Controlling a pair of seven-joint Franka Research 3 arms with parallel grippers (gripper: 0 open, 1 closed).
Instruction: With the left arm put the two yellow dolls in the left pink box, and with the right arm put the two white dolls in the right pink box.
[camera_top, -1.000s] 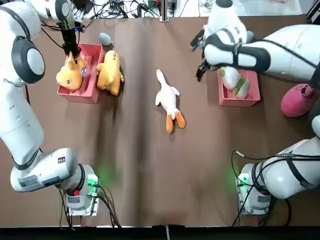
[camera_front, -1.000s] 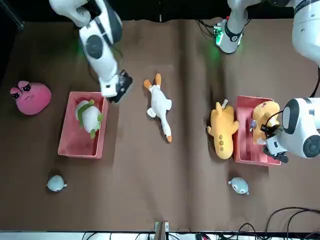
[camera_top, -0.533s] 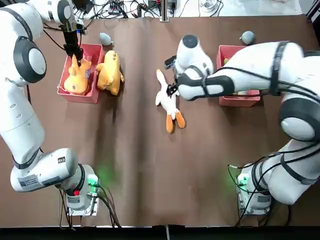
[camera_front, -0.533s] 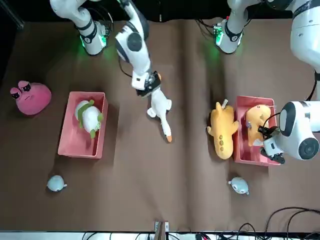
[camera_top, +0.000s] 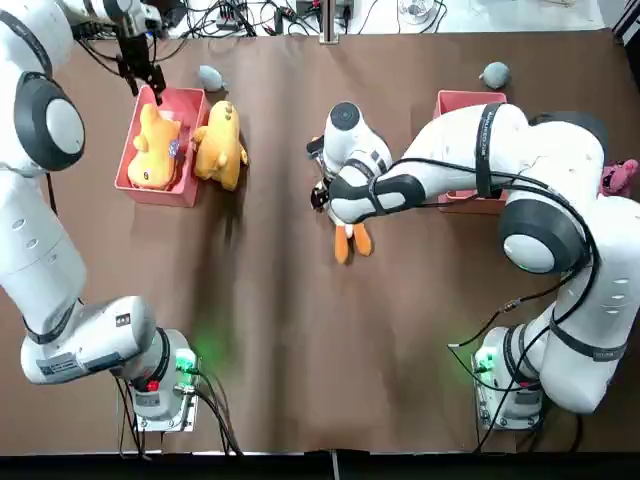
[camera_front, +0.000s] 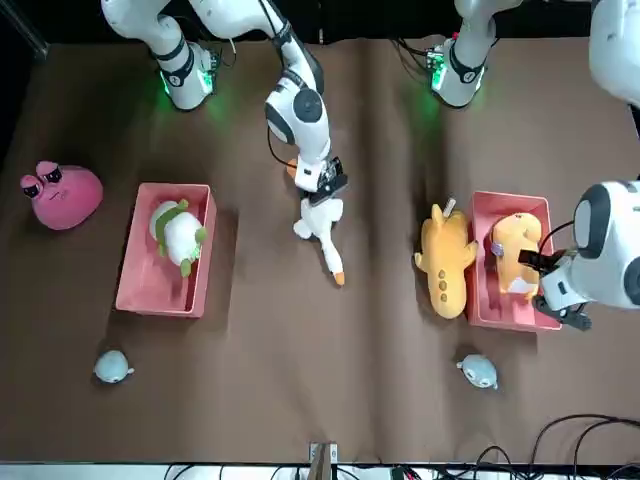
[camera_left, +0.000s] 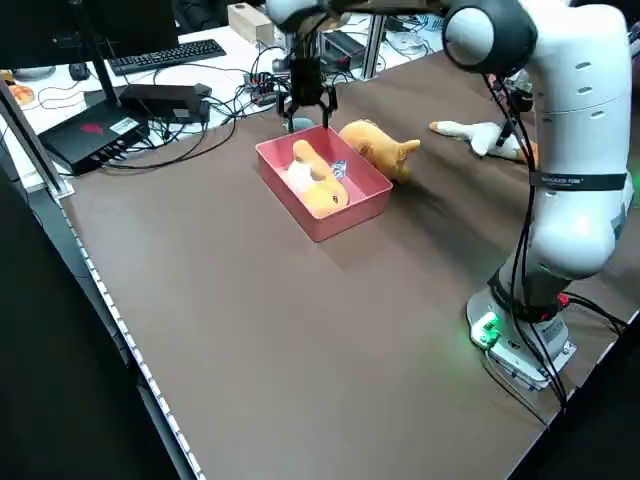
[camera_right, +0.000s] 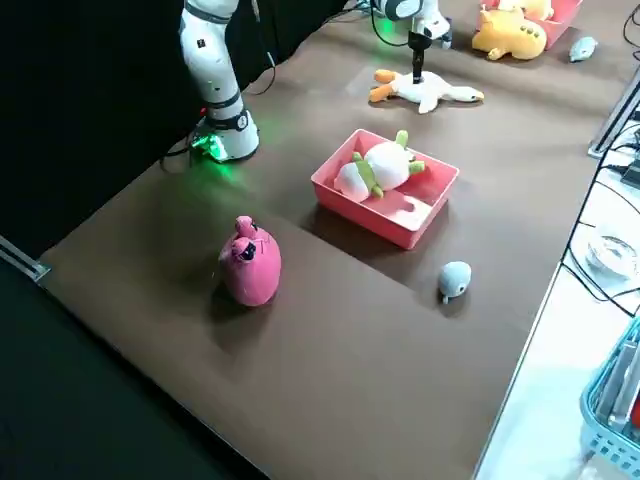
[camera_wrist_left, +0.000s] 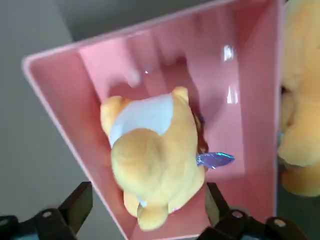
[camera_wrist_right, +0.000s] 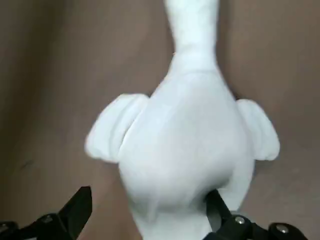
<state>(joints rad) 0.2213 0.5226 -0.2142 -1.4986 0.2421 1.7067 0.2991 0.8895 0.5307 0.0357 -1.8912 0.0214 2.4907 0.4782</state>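
Note:
One yellow doll (camera_top: 150, 146) lies inside the left pink box (camera_top: 187, 150). The other yellow doll (camera_top: 222, 146) lies on the table against that box's inner side. My left gripper (camera_top: 143, 78) hangs open above the box's far end, holding nothing, and its wrist view shows the boxed yellow doll (camera_wrist_left: 155, 165) below open fingers (camera_wrist_left: 76, 204). A white goose doll (camera_front: 320, 222) lies mid-table. My right gripper (camera_front: 328, 188) is open just over its body (camera_wrist_right: 185, 140), fingers either side. A white doll with green trim (camera_front: 178, 232) lies in the right pink box (camera_front: 140, 290).
A pink round doll (camera_front: 62, 193) sits outside the right box. Two small grey dolls (camera_front: 112, 367) (camera_front: 480, 371) lie near the table's far edge, one beyond each box. My right arm stretches over the right box in the top view.
The left gripper let the yellow doll drop into the left box and drew back toward the far edge. The right gripper swung from its box to over the goose.

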